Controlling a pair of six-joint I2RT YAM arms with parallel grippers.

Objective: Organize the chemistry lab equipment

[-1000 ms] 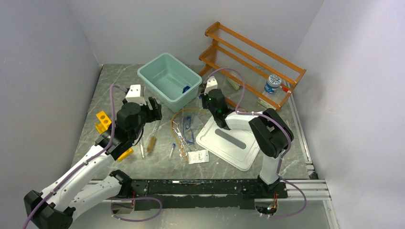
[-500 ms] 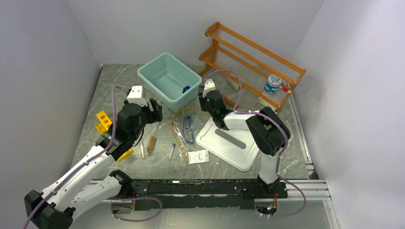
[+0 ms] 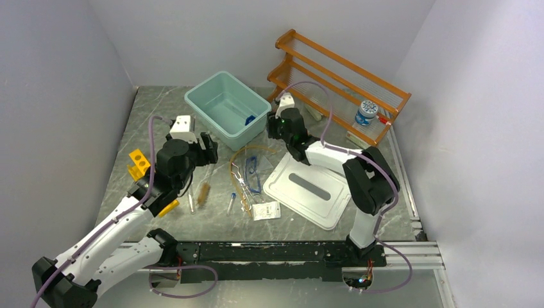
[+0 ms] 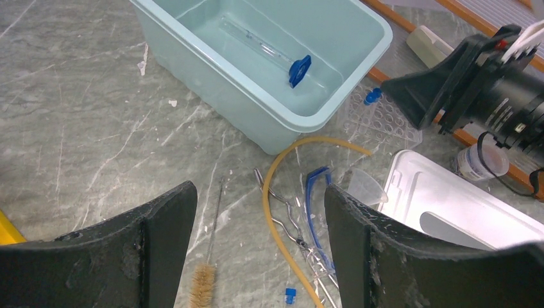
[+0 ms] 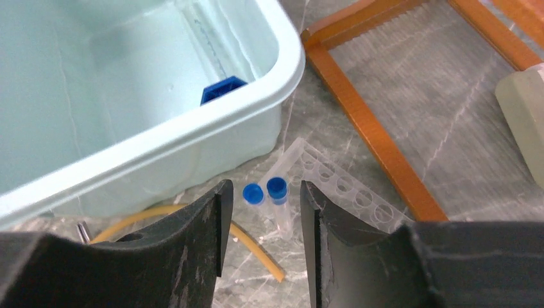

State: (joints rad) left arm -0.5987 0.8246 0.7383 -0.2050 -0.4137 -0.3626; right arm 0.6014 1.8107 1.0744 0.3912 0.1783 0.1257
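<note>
**Right jaws standing over the blue-capped vials**

The teal bin point(image 3: 228, 106) is sitting far on the surface point(image 3: 160, 106). The left gripper point(image 4: 260, 199) is hanging wide open, empty, well apart. The nearer right gripper point(image 5: 264, 189), jaws half open and empty, is framing two blue-capped vials point(image 5: 276, 187) just right of the bin, seemingly upright.

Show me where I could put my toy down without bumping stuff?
Bare spot: the far-left corner, left of the teal tub and behind the yellow rack. Another: the near strip in front of the brush. Crowded: the middle, where tubing, goggles and tongs tangle beside the white tray.
</note>
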